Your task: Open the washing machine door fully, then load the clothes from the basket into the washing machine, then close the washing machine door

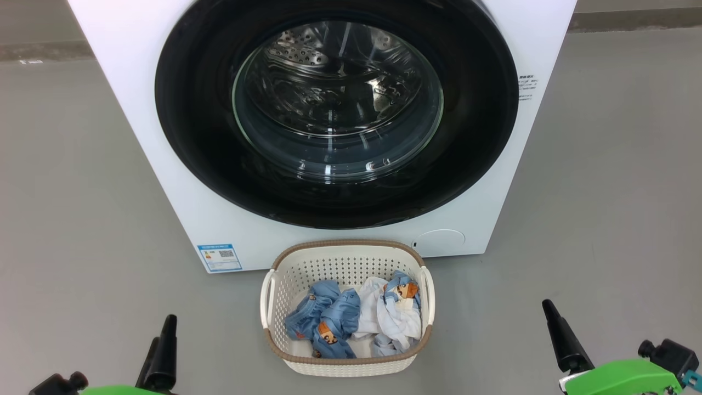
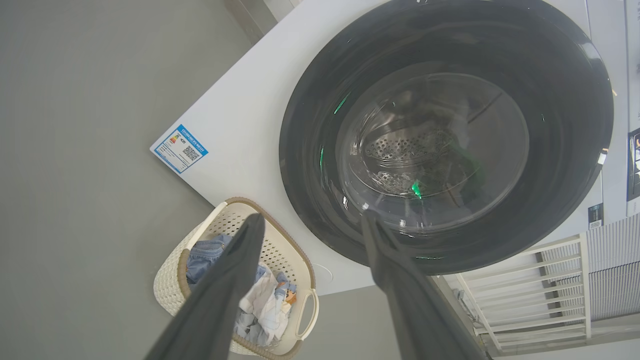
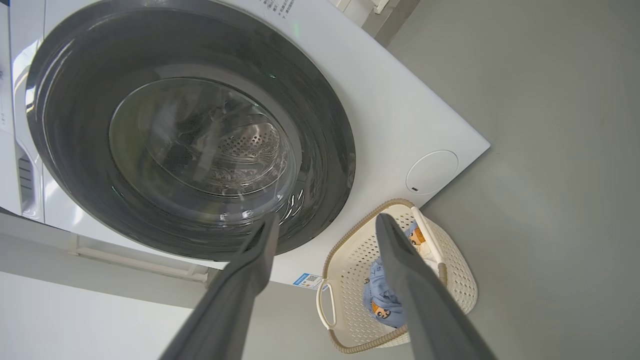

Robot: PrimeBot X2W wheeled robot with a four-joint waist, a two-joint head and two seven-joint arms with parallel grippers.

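Observation:
The white washing machine (image 1: 137,109) stands ahead, and its round black washing machine door (image 1: 340,203) sits shut flush against the front. The steel drum shows through the glass. On the floor just before it rests the cream basket (image 1: 345,243) holding the clothes (image 1: 329,321): blue denim pieces with orange patches and a white garment (image 1: 384,321). My left gripper (image 2: 311,216) is open and empty, low and left of the basket, with both dark fingers (image 1: 164,348) in the head view. My right gripper (image 3: 327,217) is open and empty on the basket's right, finger (image 1: 559,334) pointing up.
Grey floor (image 1: 71,219) spreads on both sides of the machine and around the basket. A blue label (image 1: 219,258) and a round white cap (image 1: 439,241) sit at the machine's lower corners. A white slatted rack (image 2: 530,280) stands beside the machine.

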